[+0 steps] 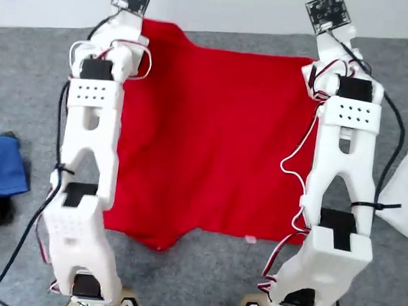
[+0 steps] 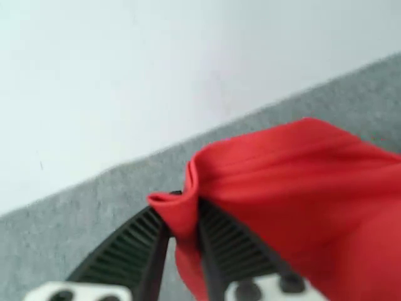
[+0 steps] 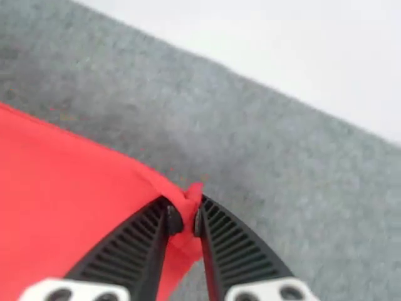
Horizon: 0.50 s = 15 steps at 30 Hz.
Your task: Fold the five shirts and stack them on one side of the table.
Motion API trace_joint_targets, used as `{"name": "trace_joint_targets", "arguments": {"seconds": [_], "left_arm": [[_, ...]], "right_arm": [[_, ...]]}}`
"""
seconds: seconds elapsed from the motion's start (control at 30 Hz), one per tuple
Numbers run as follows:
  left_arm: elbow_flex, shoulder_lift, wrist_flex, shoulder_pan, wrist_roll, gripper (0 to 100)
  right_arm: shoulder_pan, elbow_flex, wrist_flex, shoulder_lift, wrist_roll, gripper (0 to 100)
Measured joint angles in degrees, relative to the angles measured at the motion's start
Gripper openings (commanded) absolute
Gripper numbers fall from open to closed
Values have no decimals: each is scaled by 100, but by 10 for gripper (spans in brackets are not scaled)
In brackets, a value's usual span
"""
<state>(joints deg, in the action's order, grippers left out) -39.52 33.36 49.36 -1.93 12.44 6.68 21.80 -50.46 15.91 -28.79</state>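
A red shirt (image 1: 211,140) lies spread over the grey table between my two arms. At its far left corner my left gripper (image 2: 182,216) is shut on a bunched fold of the red shirt (image 2: 301,182), the cloth pinched between the black ribbed fingers (image 2: 229,241). At the far right corner my right gripper (image 3: 183,219) is shut on a small tip of the red shirt (image 3: 69,182). In the high view both grippers sit under their wrist cameras near the table's far edge, the left arm (image 1: 89,155) and the right arm (image 1: 342,172) running along the shirt's sides.
A blue garment (image 1: 4,164) lies at the left edge of the table, with something dark just below it. A white garment (image 1: 405,196) shows at the right edge. The grey table surface (image 1: 219,275) ends at a pale wall close behind the grippers.
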Motion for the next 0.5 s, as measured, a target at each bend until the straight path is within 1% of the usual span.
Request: {"name": "trace_joint_targets", "arguments": {"seconds": [0.2, 0.3, 0.4, 0.5], "left_arm": [[-2251, 1336, 563, 35, 18, 6], [-3191, 1732, 589, 114, 18, 6], [-3842, 1908, 589, 211, 18, 6], [-4088, 1943, 589, 308, 18, 6]], "right_arm": [[88, 0, 642, 18, -44, 10], [123, 123, 765, 18, -53, 10], [158, 360, 782, 18, -53, 10], [229, 440, 782, 18, -53, 10]]}}
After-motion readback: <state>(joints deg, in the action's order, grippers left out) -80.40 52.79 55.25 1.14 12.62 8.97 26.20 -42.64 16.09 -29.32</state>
